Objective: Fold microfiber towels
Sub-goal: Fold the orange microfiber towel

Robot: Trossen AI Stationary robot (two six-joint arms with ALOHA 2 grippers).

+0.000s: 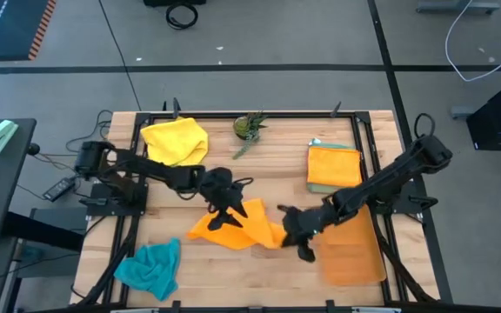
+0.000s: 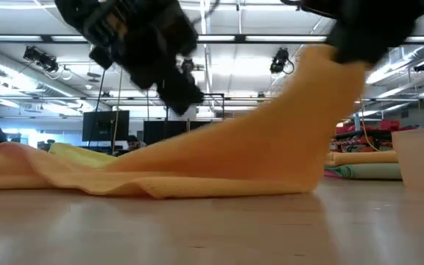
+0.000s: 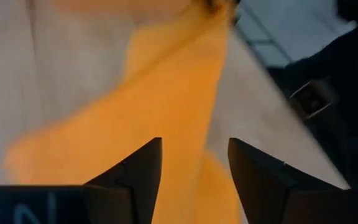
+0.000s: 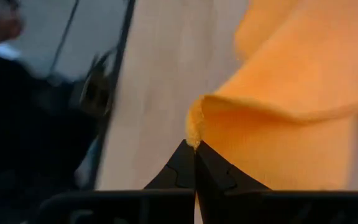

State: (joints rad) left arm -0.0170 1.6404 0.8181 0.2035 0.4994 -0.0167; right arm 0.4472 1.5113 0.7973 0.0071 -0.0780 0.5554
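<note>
- Orange towel (image 1: 233,228) mid-surface, right edge lifted.
- Right pincer (image 4: 195,148) clamped on towel's corner.
- Left pincer (image 3: 194,163) fingers apart, over towel's left part, holding nothing.

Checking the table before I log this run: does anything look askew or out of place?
Only the teal towel, lying crumpled at the table's near left corner, and the yellow towel, bunched at the far left. Neither is folded.

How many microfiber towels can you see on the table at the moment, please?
5, perhaps more: a yellow towel at the far left, a teal towel at the near left, an orange towel mid-table, and a folded stack of at least two at the far right, which may hide others.
</note>
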